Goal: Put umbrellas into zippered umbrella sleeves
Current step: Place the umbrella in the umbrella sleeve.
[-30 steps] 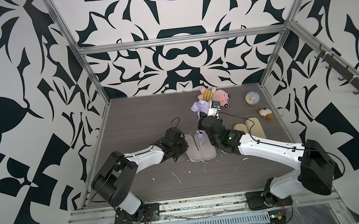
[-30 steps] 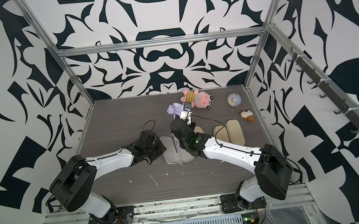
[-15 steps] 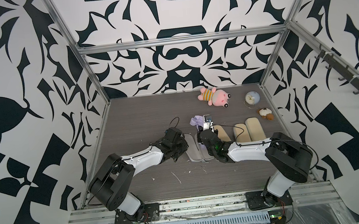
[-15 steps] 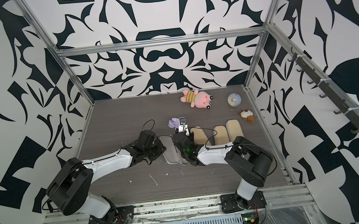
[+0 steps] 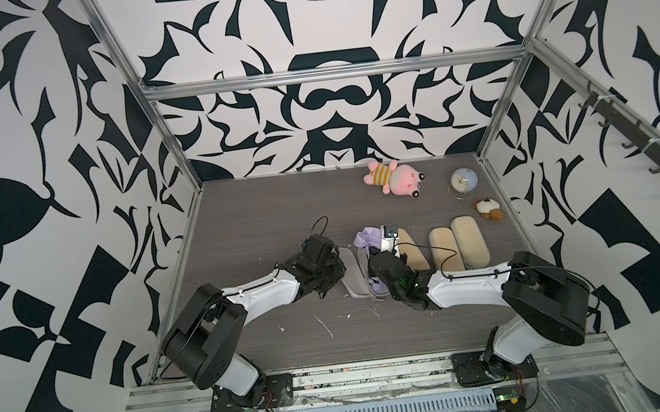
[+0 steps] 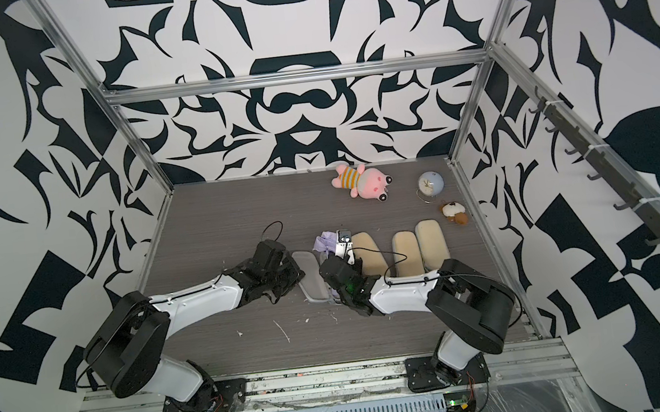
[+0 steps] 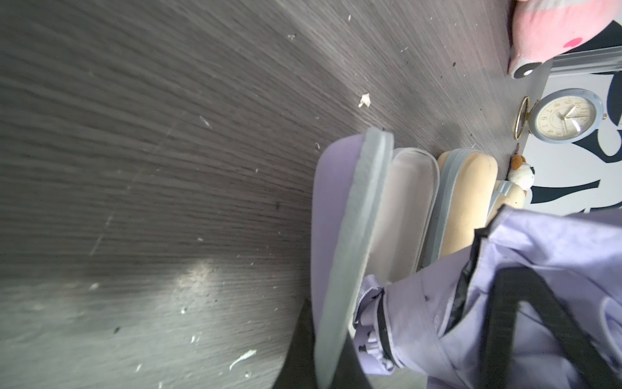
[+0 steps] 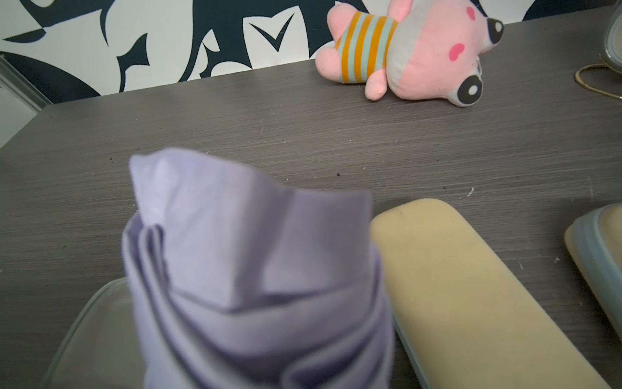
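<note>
The lavender zippered umbrella sleeve (image 5: 351, 272) (image 6: 310, 276) lies open mid-table, pale lining (image 7: 404, 208) up. My left gripper (image 5: 338, 271) (image 7: 328, 363) is shut on that sleeve's raised left half at its zip edge. My right gripper (image 5: 375, 249) (image 6: 334, 251) is low over the other half, shut on the lavender umbrella (image 5: 366, 238) (image 8: 252, 269). Its bunched fabric hides the fingers and points toward the back wall. Three beige sleeves (image 5: 410, 248) (image 5: 446, 250) (image 5: 470, 240) lie closed to the right. No other umbrellas show.
A pink plush toy (image 5: 394, 179), a round clock (image 5: 463, 180) and a small brown-and-white plush (image 5: 487, 209) lie at the back right. White scraps (image 5: 324, 324) dot the table's front. Patterned walls close in left, right and back.
My right arm has come down and drawn back, bringing the lavender umbrella from up near the pink plush to low over the open sleeve. The left gripper has kept its hold, unmoved.
</note>
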Robot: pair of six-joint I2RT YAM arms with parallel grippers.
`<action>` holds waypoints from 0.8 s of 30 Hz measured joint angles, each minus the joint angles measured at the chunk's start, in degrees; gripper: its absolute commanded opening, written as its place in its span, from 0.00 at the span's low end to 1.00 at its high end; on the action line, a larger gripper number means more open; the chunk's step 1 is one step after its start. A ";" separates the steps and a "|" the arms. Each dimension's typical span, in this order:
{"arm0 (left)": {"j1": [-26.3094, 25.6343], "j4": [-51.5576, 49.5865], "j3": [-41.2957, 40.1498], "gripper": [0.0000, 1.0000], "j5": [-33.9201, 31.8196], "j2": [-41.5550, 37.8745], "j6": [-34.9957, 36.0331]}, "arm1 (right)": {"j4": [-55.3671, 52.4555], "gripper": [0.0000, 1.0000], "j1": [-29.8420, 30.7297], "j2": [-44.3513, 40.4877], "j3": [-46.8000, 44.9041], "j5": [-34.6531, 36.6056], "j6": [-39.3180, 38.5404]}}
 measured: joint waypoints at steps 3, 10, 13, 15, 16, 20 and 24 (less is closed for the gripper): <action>0.00 -0.15 -0.46 0.00 -0.02 -0.61 -0.04 | -2.38 0.00 -0.02 -0.02 0.94 -0.72 1.20; 0.00 -0.96 -1.60 0.00 -0.07 -1.95 0.00 | -12.09 0.00 0.00 -0.02 4.72 -3.08 1.90; 0.11 -1.62 -1.77 0.00 -1.01 -2.58 0.02 | -19.45 0.00 0.02 0.26 7.52 -3.50 0.90; 0.09 -1.70 -1.79 0.00 -1.07 -2.97 0.02 | -22.53 0.00 0.00 0.98 9.11 -3.87 0.96; 0.02 -1.73 -1.79 0.00 -1.07 -3.13 0.02 | -23.87 0.00 0.02 1.75 10.05 -4.07 1.20; 0.04 -1.99 -1.84 0.00 -1.20 -3.41 0.02 | -25.57 0.00 0.00 4.70 12.35 -4.44 2.69; 0.07 -2.54 -1.86 0.00 -1.57 -3.76 0.15 | -26.93 0.02 -0.15 8.61 15.19 -4.50 4.31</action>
